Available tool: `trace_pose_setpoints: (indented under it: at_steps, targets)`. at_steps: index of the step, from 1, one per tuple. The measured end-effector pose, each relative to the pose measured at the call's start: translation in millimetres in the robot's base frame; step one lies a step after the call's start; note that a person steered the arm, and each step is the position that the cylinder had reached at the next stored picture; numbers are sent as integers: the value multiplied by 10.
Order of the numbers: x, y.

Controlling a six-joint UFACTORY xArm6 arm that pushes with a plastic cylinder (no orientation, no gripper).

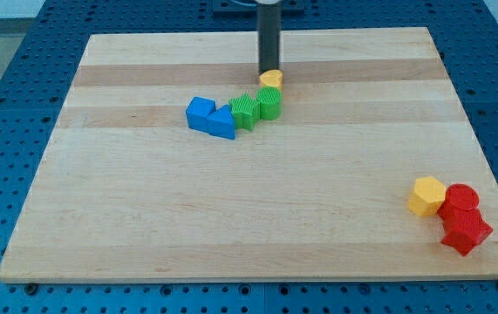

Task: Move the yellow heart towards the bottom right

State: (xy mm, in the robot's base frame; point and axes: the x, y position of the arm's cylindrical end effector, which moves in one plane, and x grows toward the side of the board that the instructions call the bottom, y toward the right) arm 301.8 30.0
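Right now my rod hangs straight down from the view's top, and my tip [269, 71] rests against the top edge of the yellow heart [271, 79]. It grips nothing, only touches. That heart sits above centre on the wooden board [231, 218], just over the green blocks [257, 107] and the blue blocks [209, 117].

A laboratory bench is probably shown: a pale wooden board [257, 235] is laid on a blue perforated mounting table [4, 78], as used for robot rigs.
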Motion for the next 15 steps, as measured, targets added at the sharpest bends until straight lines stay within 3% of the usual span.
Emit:
trace_pose_setpoints:
  at_steps: [2, 4, 5, 7, 10, 13, 15]
  targets:
    - [65, 404]
    - [-428, 126]
    - [-353, -116]
    - [61, -133]
    - [817, 423]
    - [1979, 934]
    - [2140, 873]
